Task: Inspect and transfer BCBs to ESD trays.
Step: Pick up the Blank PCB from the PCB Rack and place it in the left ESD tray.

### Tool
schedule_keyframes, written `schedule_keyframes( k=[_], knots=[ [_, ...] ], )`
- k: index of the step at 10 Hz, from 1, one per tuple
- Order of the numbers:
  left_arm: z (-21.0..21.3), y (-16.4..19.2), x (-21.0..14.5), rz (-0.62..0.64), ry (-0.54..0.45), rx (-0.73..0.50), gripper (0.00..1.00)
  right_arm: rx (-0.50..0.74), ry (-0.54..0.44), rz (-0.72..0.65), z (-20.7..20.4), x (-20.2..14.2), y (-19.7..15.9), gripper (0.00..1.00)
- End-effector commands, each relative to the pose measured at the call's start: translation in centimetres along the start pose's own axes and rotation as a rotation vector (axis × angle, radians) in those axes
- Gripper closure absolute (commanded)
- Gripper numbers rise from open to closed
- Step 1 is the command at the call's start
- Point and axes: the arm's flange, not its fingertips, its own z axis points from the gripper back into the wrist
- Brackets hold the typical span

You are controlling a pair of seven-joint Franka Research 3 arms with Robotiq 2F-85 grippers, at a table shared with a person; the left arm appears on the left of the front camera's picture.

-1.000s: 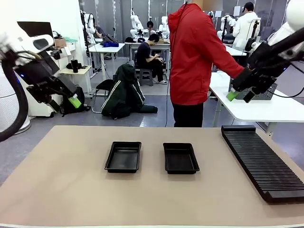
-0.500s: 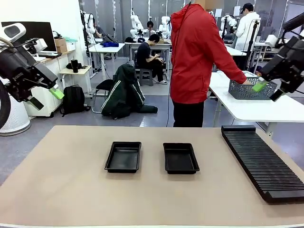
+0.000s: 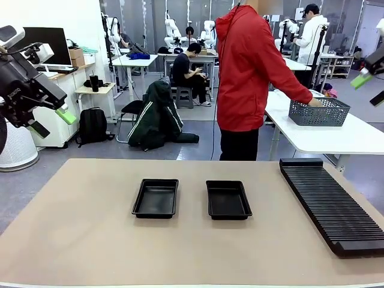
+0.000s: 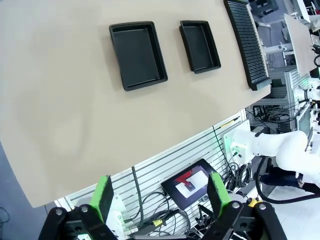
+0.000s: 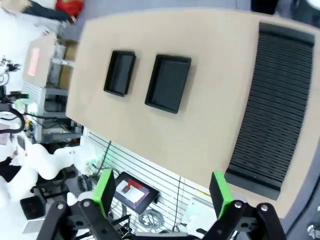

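The left claw (image 3: 53, 122) and right claw (image 3: 370, 90), both released and bare, have swung up and out past the counter's (image 3: 90, 240) left and right edges, leaving the trays (image 3: 155, 198) (image 3: 228, 200) empty mid-counter while the person's hand (image 3: 314, 102) reaches the basket (image 3: 310, 111), perhaps for BCBs.

A grey floor (image 3: 198, 147) runs from behind the tan desk (image 3: 78, 240) to a white wall (image 3: 72, 15) at the left, where a dark monitor (image 3: 51, 41) sits. A white table (image 3: 342, 139) stands at the right, and a dark jacket (image 3: 157, 117) drapes a chair (image 3: 133, 109) mid-room.
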Motion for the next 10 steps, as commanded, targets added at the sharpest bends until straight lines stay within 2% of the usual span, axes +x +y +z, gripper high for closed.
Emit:
schedule_keyframes(
  k=[1, 4, 8, 10],
  knots=[
    [-1.0, 0.1, -0.1, 0.003, -0.01, -0.033, 0.0, 0.064, -0.035, 0.022, 1.5, 0.0, -0.2, 0.0],
    [-0.6, -0.3, 0.0, 0.0, 0.006, -0.015, 0.0, 0.067, -0.08, -0.026, 3.3, 0.2, -0.8, 0.0],
    [-0.6, -0.3, 0.0, 0.0, 0.006, -0.015, 0.0, -0.053, -0.155, -0.161, 4.8, 0.5, -1.6, 0.0],
    [-0.6, -0.3, 0.0, 0.0, 0.006, -0.015, 0.0, -0.068, -0.148, -0.184, 5.1, 0.4, -1.7, 0.0]
  ],
)
